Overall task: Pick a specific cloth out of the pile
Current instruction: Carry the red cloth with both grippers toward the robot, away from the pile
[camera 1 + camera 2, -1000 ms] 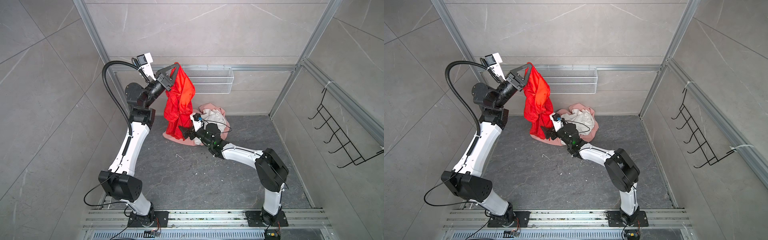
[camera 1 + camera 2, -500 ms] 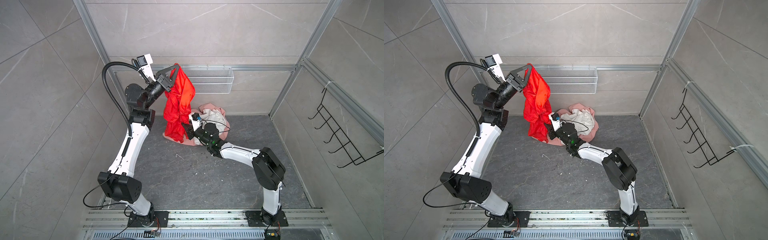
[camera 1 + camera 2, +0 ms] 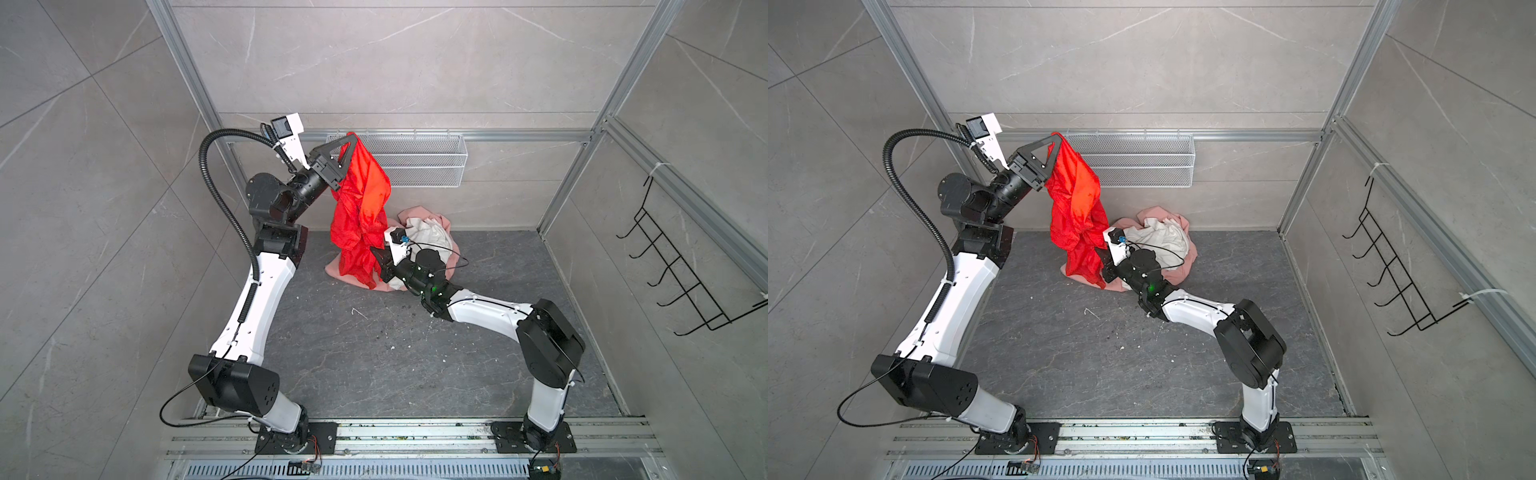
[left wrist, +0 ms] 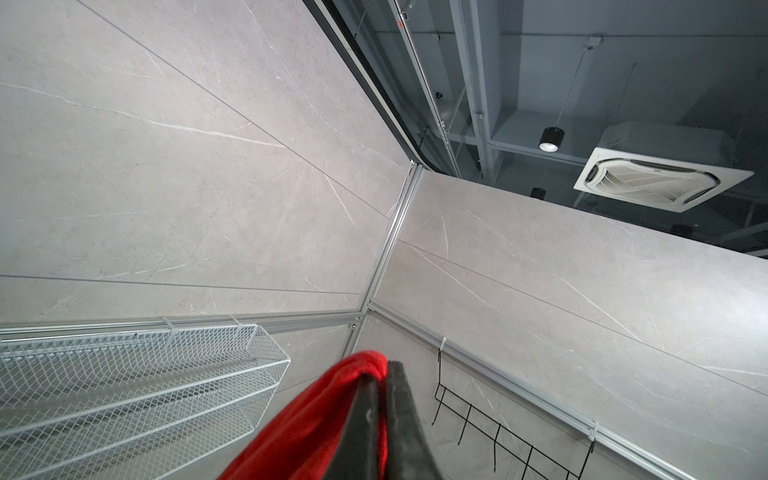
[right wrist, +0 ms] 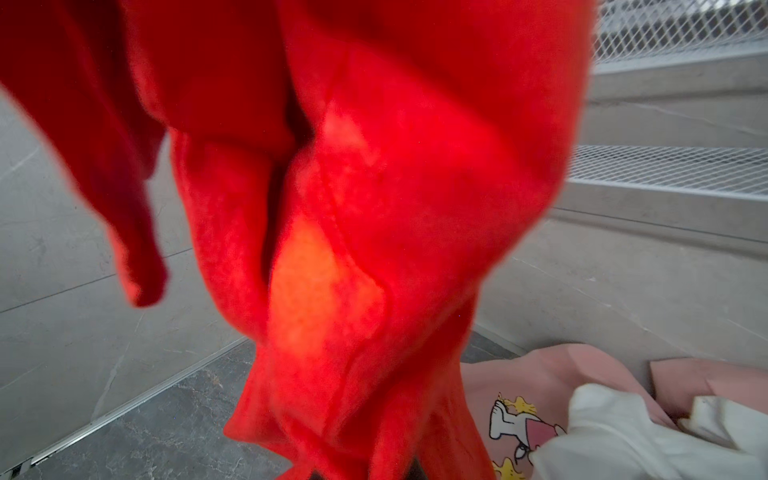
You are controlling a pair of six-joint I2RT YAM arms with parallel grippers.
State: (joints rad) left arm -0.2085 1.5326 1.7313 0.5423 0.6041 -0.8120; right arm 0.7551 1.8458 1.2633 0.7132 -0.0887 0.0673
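The cloth [image 3: 361,208] [image 3: 1075,199], bright red, hangs in a long drape from my left gripper [image 3: 349,141] [image 3: 1054,139], which is raised near the back wall and shut on its top edge [image 4: 365,365]. My right gripper [image 3: 377,258] [image 3: 1100,258] sits low at the drape's lower part, and its jaws, shut on the red fabric [image 5: 374,208], stay in plain sight. The pile [image 3: 432,232] lies on the floor behind the right wrist: a salmon-pink garment [image 3: 1179,266] [image 5: 540,374] with a cartoon print and a white garment [image 3: 1163,237] [image 5: 623,432].
A white wire basket [image 3: 415,166] [image 4: 124,374] is fixed to the back wall just right of the raised gripper. A black hook rack [image 3: 681,282] hangs on the right wall. Walls close the dark floor [image 3: 374,353] on three sides.
The right gripper has closed at the hanging cloth's lower part. The left arm has stayed raised with the cloth.
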